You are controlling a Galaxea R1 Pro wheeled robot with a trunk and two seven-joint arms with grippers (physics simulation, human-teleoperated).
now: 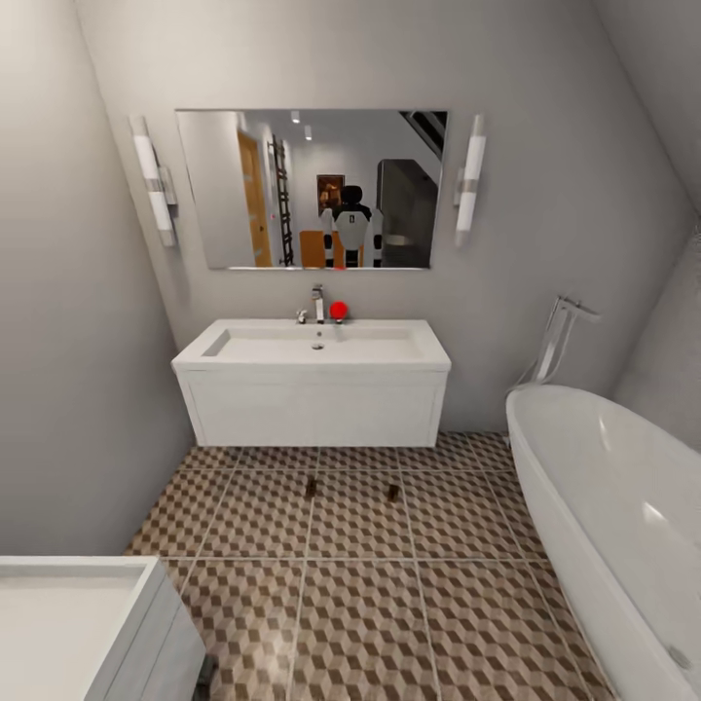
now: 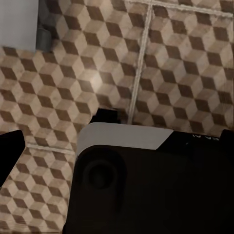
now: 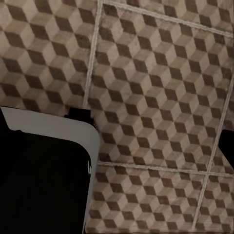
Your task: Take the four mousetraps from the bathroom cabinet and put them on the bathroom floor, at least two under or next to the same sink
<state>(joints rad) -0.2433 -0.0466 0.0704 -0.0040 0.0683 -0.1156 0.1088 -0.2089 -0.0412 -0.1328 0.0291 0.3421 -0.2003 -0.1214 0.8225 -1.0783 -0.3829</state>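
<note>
Two mousetraps (image 1: 311, 488) (image 1: 393, 493) lie on the bathroom floor (image 1: 360, 604) in your head view, side by side but apart, just in front of the sink (image 1: 313, 375) and its white vanity. You see them as small dark brown shapes on the cube-patterned tiles, one nearer the middle of the vanity and one toward its right end; their details are too small to make out. On the sink's back edge a chrome tap (image 1: 317, 303) stands with a small red ball (image 1: 338, 311) just beside it. Above hangs a mirror (image 1: 312, 189) flanked by two tube lamps, and in it you can spot the robot's white and black reflection. A white bathtub (image 1: 613, 516) runs along the right, and the corner of another white fixture (image 1: 83, 623) sits at the lower left. Your left wrist view looks down past the robot's dark and white body onto the tiles, and the right wrist view does the same. Whether either pincer stands apart or together, you cannot tell from these views.
</note>
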